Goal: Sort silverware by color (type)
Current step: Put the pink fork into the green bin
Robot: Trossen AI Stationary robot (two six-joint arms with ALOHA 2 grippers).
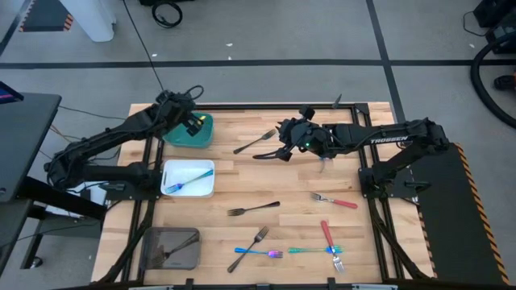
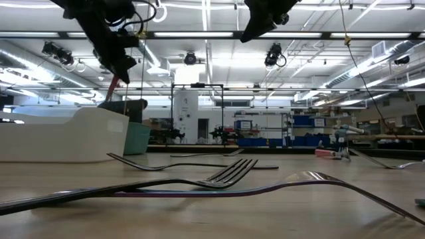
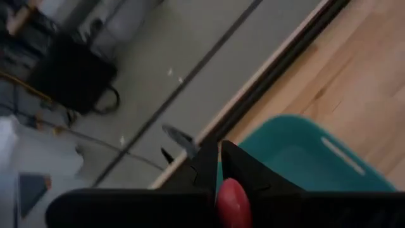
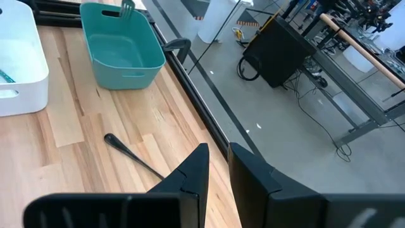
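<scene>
Hovering over the teal tray (image 1: 193, 135), the left gripper (image 1: 193, 122) is clamping a red-handled fork (image 3: 231, 201) for dropping in with its colour, while the right gripper (image 1: 284, 151), slightly parted and empty, is waiting beside that tray above a dark fork (image 1: 255, 142).

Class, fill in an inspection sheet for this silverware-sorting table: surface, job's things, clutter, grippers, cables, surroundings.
Surface: wooden table, light planks.
Job's things: teal tray; white tray holding a blue fork; grey tray holding a dark utensil; loose dark fork, red-handled fork and others spread on the boards.
Clutter: nothing seen.
Grippers: left gripper over the teal tray, shut on a red-handled utensil; right gripper above the far middle, fingers slightly apart, holding nothing.
Cables: black cable coiled on the floor.
Surroundings: grey floor, shelving behind.
</scene>
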